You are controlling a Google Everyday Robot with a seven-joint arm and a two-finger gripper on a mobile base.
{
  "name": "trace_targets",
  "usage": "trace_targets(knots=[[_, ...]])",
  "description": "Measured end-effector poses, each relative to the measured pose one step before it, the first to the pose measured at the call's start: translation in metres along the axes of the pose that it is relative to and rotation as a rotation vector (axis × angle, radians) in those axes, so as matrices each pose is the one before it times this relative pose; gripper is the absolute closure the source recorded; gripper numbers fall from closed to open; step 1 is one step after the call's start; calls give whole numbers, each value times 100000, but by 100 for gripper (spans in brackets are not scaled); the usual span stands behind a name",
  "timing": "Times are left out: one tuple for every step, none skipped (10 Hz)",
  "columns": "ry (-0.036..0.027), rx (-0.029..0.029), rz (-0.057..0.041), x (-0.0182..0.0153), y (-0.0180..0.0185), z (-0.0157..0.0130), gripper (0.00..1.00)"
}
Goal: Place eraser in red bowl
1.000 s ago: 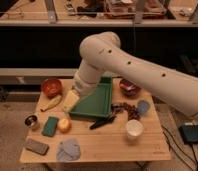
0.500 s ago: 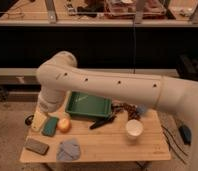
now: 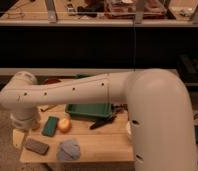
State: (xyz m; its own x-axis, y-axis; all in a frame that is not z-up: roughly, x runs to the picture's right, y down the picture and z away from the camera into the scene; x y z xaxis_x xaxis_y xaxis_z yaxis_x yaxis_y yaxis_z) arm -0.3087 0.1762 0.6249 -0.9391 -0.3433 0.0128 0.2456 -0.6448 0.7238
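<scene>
The eraser [image 3: 36, 146], a flat dark grey block, lies at the front left corner of the wooden table [image 3: 99, 145]. Only a sliver of the red bowl [image 3: 52, 80] shows at the back left, behind my arm. My big white arm [image 3: 87, 90] crosses the view from right to left and bends down at the left end. My gripper [image 3: 18, 138] hangs there as a pale piece just left of the eraser and slightly above it, at the table's left edge. It holds nothing that I can see.
A green block [image 3: 50, 126] and an orange fruit [image 3: 65, 125] lie side by side right of the eraser. A green tray [image 3: 89, 110] sits mid-table with a black tool [image 3: 102, 122] in front of it. A blue-grey cloth [image 3: 68, 149] lies at the front edge.
My arm has swung left and down across the view, now covering most of the bowl and the back of the table. The gripper end has come down near the eraser.
</scene>
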Motion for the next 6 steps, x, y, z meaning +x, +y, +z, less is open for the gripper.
trace_targets(knots=[[-133, -97, 31, -18, 44, 44, 20], [29, -21, 215, -61, 82, -23, 20], [-101, -65, 54, -41, 15, 8, 20], [-171, -325, 91, 36, -116, -91, 20], [-1442, -2410, 670, -237, -55, -53, 20], [-1014, -4809, 245, -21, -569, 2, 20]])
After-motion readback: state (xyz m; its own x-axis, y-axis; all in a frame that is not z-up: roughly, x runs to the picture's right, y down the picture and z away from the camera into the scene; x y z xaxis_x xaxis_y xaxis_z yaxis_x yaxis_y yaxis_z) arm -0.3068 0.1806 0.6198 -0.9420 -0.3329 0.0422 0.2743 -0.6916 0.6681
